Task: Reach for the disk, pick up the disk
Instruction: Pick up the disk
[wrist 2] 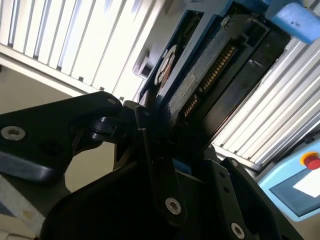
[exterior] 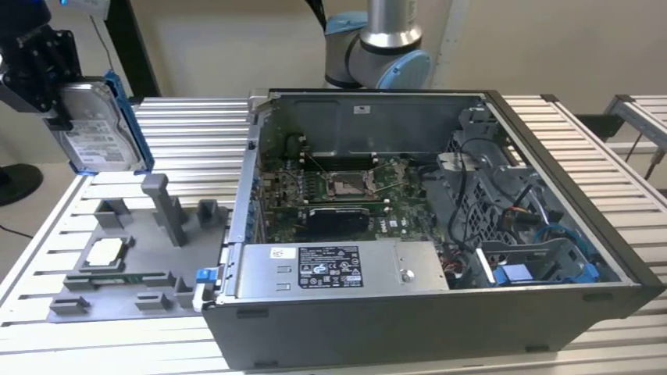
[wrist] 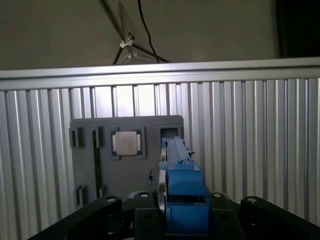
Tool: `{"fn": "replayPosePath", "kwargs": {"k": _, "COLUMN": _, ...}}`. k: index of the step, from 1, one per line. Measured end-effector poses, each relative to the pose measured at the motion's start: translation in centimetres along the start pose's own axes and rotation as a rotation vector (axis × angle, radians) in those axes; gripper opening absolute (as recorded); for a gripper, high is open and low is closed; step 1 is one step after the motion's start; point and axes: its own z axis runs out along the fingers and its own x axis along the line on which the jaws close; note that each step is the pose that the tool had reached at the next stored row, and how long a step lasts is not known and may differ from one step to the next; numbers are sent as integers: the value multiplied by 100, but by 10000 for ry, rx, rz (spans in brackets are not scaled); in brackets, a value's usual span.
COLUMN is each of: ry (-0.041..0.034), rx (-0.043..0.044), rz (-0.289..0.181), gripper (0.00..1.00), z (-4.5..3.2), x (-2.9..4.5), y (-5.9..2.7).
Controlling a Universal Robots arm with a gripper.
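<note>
Clear above the fixture (exterior: 123, 262), gripper (exterior: 59, 108) clamps the disk (exterior: 99, 134).

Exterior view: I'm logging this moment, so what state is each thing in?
disk, held in the air, upright, gripped by the hand.
hand, shut on the disk.
computer case, side open, insides exposed.
chip, seated in the grey fixture.

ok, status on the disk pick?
Gripper shut on the disk. Disk off the table, held on edge above the grey fixture tray. Open computer case stands apart, on the exterior view's right.
</note>
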Motion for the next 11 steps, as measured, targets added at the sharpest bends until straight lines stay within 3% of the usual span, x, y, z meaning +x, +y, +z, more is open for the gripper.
{"fn": "replayPosePath", "kwargs": {"k": 4, "ry": 0, "rx": 0, "rz": 0, "gripper": 0, "z": -132, "x": -2, "y": 1}}
{"fn": "replayPosePath", "kwargs": {"k": 11, "ry": 0, "rx": 0, "rz": 0, "gripper": 0, "z": -448, "x": -6, "y": 5}}
